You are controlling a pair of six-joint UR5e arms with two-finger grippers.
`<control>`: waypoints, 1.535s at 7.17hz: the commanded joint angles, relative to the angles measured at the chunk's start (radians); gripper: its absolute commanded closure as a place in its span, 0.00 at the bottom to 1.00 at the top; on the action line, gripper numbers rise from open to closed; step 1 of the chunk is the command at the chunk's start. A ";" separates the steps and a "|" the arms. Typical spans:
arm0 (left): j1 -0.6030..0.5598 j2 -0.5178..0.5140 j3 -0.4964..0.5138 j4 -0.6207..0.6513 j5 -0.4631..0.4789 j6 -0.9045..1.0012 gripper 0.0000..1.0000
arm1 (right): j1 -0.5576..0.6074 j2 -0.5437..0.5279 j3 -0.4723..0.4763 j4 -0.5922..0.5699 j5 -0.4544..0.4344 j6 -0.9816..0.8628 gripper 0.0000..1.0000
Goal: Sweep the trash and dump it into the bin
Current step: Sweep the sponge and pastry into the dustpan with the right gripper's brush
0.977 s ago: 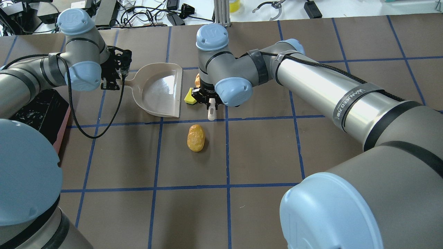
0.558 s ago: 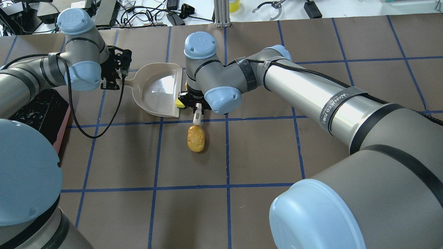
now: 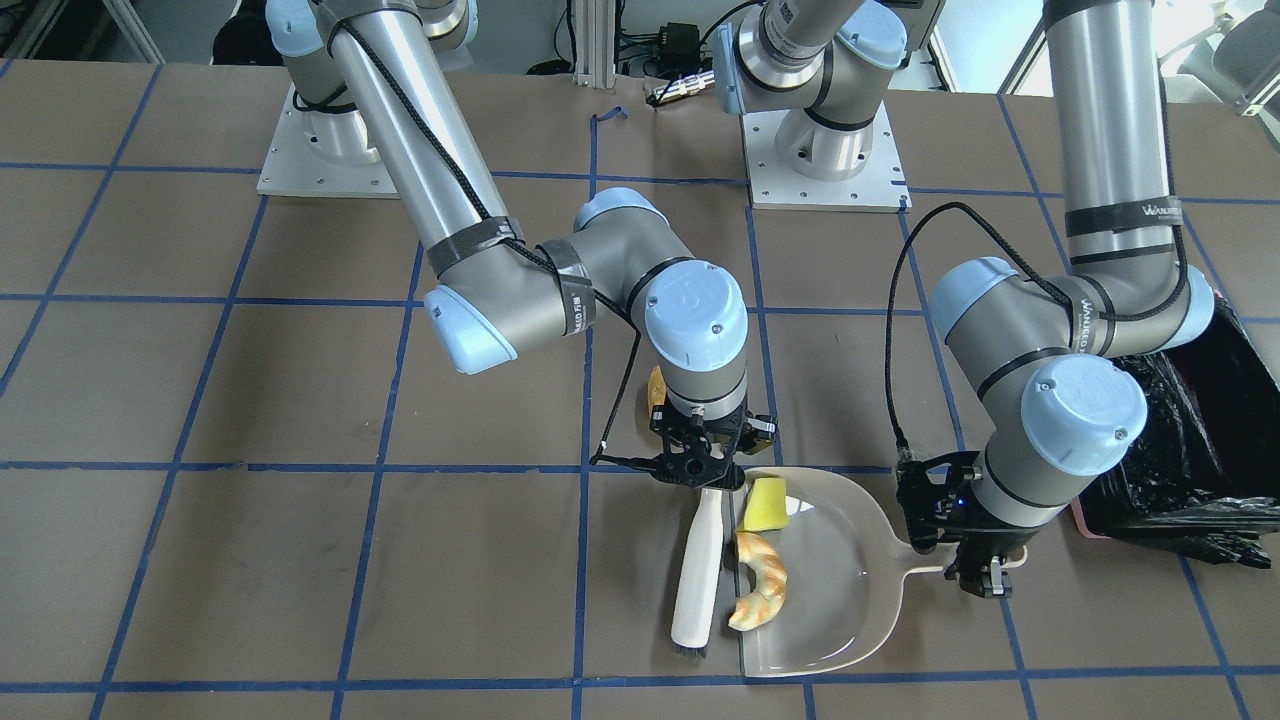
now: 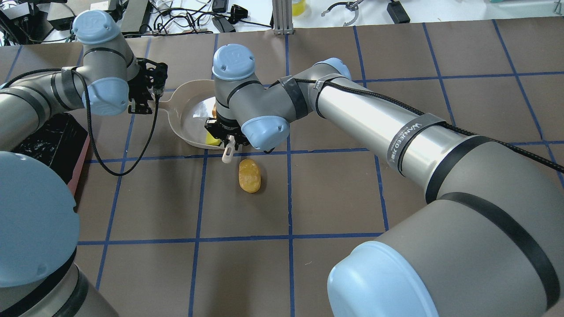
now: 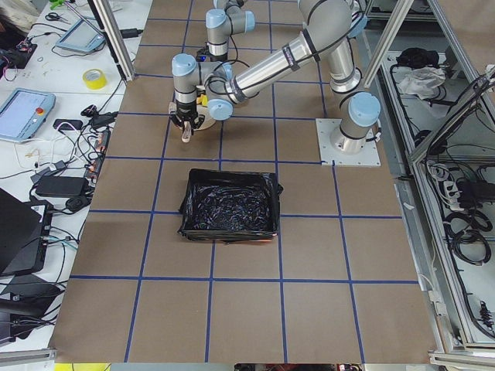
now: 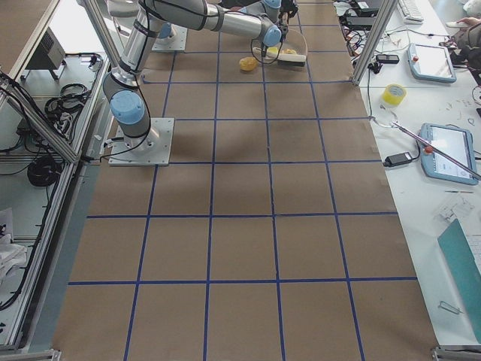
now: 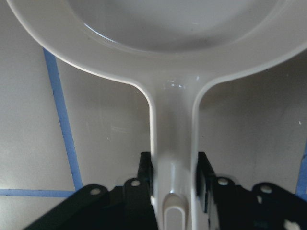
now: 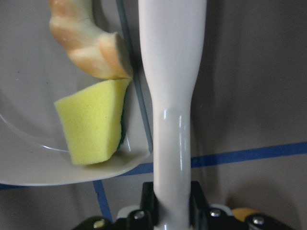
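You have the wedge (image 3: 765, 503) and croissant (image 3: 762, 592) lying touching inside the dustpan (image 3: 850, 600), lower centre of the front view. The bun (image 4: 249, 175) lies outside on the surface (image 4: 335, 198), mid-frame overhead, near the brush (image 3: 698, 570) handle's end. Your right fingers (image 8: 147, 199) clamp that handle; the right wrist points straight down at the pan's mouth. Your left fingers (image 7: 145, 175) pinch the pan's handle, the arm's elbow bent and its wrist low. The bin (image 3: 1170, 480) sits at the front view's right edge.
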 commanded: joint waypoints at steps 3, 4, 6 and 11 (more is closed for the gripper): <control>0.000 0.002 0.001 0.000 0.000 -0.001 1.00 | 0.060 0.045 -0.084 -0.001 0.016 0.138 1.00; 0.000 0.002 0.001 0.000 0.002 -0.001 1.00 | 0.063 0.041 -0.094 0.000 0.044 0.146 1.00; 0.000 0.002 0.001 0.000 0.000 -0.001 1.00 | 0.055 0.004 -0.098 0.072 0.036 0.122 1.00; 0.009 0.037 0.001 -0.005 -0.088 -0.004 1.00 | -0.030 -0.242 0.007 0.429 -0.078 -0.053 1.00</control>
